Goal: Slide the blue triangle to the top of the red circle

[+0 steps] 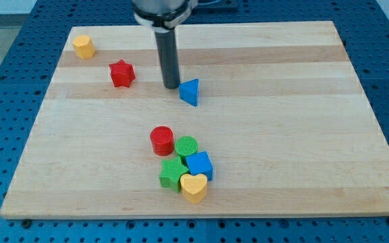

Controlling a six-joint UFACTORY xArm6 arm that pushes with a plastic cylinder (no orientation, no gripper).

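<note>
**One rod, one blue triangle, target below**

My tip (pixel 171 86): bare rod, nothing held, just left of the blue triangle (pixel 190 92); whether they touch is hard to judge. Red circle (pixel 161 140): well below, slightly left, so the triangle needs pushing down-left, probably from its upper right. Green cylinder (pixel 187 146) touches the circle's right. Rod's upper end is cut off.

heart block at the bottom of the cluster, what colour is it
Yellow; the heart block shows plainly in the camera view.

My tip (pixel 171 86) just left of blue triangle (pixel 190 92).
</note>
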